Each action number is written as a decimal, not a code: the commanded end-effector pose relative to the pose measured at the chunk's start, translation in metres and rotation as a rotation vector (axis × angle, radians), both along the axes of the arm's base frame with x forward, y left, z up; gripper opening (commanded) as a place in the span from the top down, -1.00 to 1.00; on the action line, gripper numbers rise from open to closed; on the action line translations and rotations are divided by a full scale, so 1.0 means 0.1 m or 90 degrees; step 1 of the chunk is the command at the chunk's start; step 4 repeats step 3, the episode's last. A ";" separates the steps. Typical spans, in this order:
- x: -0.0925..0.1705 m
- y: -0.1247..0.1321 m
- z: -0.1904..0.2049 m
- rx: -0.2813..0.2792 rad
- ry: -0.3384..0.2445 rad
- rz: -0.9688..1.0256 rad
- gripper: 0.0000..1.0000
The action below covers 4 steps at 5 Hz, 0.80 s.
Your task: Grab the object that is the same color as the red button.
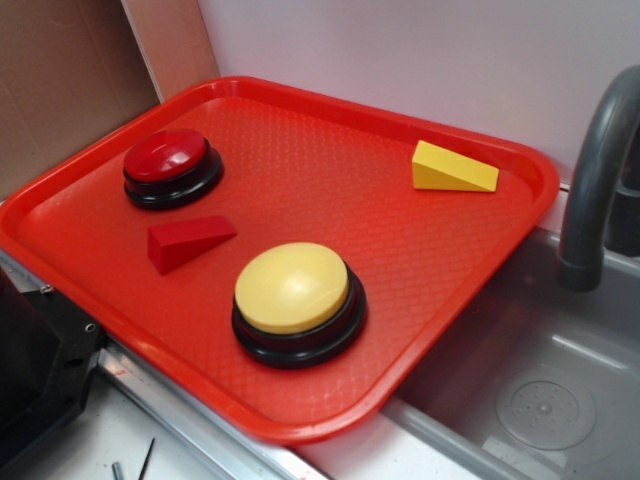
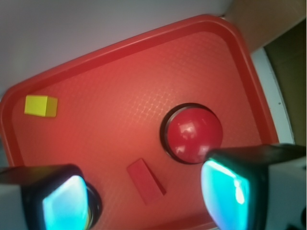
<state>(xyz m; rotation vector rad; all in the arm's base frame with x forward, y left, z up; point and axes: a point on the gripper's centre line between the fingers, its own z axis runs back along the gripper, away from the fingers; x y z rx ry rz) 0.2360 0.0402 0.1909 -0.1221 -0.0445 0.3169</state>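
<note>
The small red wedge block [image 1: 190, 242] lies flat on the red tray [image 1: 330, 150], between the two buttons. The dark-red domed button [image 1: 167, 160] on its black base stands just behind it, at the tray's left. In the wrist view my gripper [image 2: 146, 199] hangs open above the tray [image 2: 120, 96], and the red wedge [image 2: 145, 180] shows in the gap between its two fingers with nothing touching it. The red button [image 2: 194, 134] sits just beyond the right finger [image 2: 230, 191]. The exterior view does not show the gripper's fingers.
A larger yellow domed button [image 1: 293, 290] stands near the tray's front edge, in front of the wedge. A yellow wedge [image 1: 452, 169] lies at the far right corner. A grey sink [image 1: 540, 400] with a faucet [image 1: 595, 170] is to the right, cardboard [image 1: 60, 80] at the back left.
</note>
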 end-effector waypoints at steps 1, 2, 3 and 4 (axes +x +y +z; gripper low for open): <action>-0.10 -0.09 -0.01 0.031 -0.017 -0.012 -1.00; -0.09 -0.15 -0.02 0.031 -0.029 -0.023 -1.00; -0.11 -0.15 0.00 0.020 -0.035 -0.017 -1.00; -0.11 -0.15 0.00 0.020 -0.035 -0.017 -1.00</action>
